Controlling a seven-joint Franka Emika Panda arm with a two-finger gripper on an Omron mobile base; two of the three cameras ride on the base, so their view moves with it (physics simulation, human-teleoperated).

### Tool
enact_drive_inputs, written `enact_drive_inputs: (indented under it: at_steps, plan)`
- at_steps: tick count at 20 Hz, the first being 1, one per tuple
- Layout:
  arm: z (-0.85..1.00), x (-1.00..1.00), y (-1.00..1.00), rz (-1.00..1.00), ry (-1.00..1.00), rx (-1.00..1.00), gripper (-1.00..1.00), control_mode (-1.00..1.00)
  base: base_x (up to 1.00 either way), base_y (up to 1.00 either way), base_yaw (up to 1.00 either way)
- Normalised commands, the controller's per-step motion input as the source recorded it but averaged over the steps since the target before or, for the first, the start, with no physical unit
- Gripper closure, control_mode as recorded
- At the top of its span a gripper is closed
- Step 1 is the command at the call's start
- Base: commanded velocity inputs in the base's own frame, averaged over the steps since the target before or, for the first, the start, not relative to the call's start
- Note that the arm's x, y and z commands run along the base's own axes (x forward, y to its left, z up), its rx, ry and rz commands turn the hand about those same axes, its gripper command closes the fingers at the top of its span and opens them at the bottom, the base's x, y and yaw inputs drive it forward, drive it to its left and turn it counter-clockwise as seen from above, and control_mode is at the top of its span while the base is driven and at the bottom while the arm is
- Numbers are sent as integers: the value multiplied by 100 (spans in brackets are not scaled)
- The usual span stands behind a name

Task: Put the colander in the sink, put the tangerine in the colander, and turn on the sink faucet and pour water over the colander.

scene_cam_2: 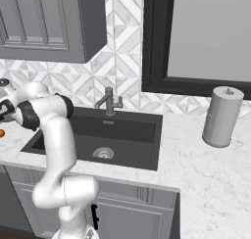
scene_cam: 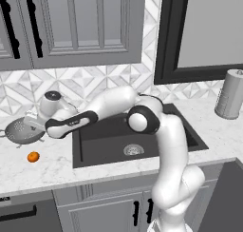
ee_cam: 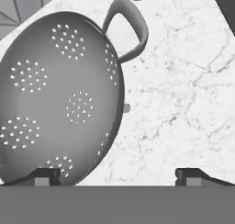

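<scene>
**Colander rim lies just off-centre under the open gripper**

Colander [ee_cam: 59, 99] sits directly below the gripper [ee_cam: 117, 176], shifted toward one fingertip: in the hand view the bowl's near rim curves over the left fingertip [ee_cam: 45, 176] while the other tip stands over bare marble counter [ee_cam: 183, 90]. The fingers are spread wide with nothing between them, so nothing is held yet. One loop handle [ee_cam: 131, 30] points away from the tips, toward the top of that view; the bowl is round, so it has no long axis, and the rim and that handle look like the only thin parts a two-finger grip could close on.

In the left base view the colander [scene_cam: 21, 131] stands on the counter just beyond the hand [scene_cam: 40, 117], with the tangerine [scene_cam: 32, 157] below and beside it, apart from the bowl and nearer the counter edge. The sink [scene_cam: 95, 140] lies on the other side of the hand, back toward the arm's base, and holds nothing but its drain. The faucet [scene_cam_2: 109, 102] stands at the sink's back edge, well apart from the gripper.

The arm reaches far out sideways from its base, the forearm stretched low across the sink's corner, the wrist turned so the fingers point down at the counter. Judging by this, the first step is in hand: a short sideways shift toward the rim, then a descent.
</scene>
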Motion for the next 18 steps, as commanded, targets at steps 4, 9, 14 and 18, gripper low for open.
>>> enact_drive_inputs:
  at_steps: [4, 9, 14, 18]
  plan:
    - [-30, 44, 0, -3, 0, 0, -100, -100, 0, 0, 0]
    - [-27, 45, 7, -3, 0, 0, -100, -100, 0, 0, 0]
    - [-25, 42, 9, -3, 0, 0, -100, -100, 0, 0, 0]
    - [-21, 23, 11, -4, 0, 0, -100, -100, 0, 0, 0]
